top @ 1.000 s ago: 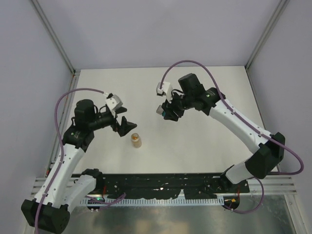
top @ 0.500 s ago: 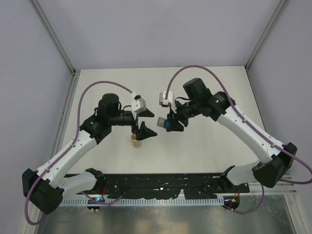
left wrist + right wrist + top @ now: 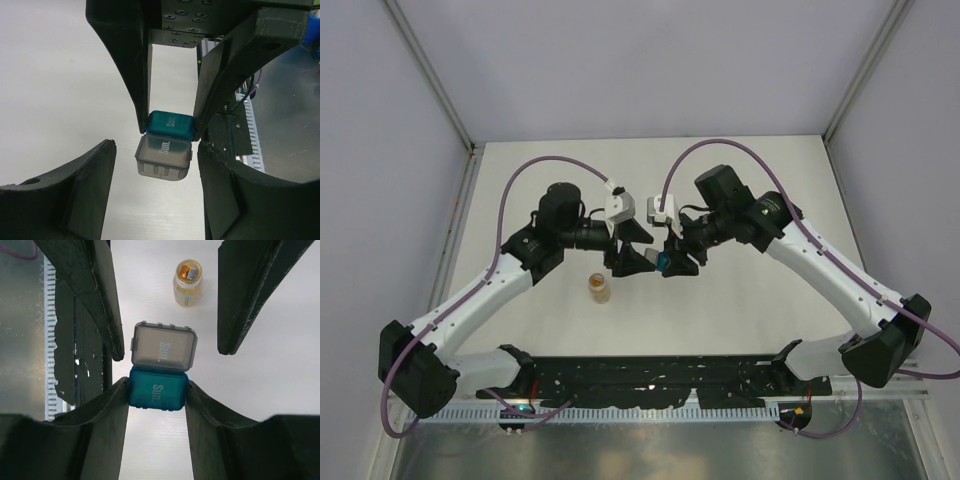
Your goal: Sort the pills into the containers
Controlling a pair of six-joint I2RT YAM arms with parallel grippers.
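The two containers are joined and held in the air between the arms. The teal-blue box [image 3: 157,387] is clamped by my right gripper [image 3: 157,385], which is shut on its sides. The grey box [image 3: 164,156] sticks out from it towards the left arm. My left gripper [image 3: 156,147] is open and straddles the grey box, with a narrow gap on each side. In the top view the left gripper [image 3: 632,255] and right gripper [image 3: 670,260] meet tip to tip over the table's middle. Both lids are shut. No pills show.
A small clear vial [image 3: 599,287] with an orange-brown top stands upright on the white table [image 3: 740,180], just left of and nearer than the grippers. It also shows in the right wrist view as the vial [image 3: 187,282]. The black rail [image 3: 650,375] runs along the near edge.
The left arm has swung right, past the vial, up to the right gripper, and its jaws have narrowed around the grey box. The right gripper still holds the boxes and has drifted slightly towards the near edge.
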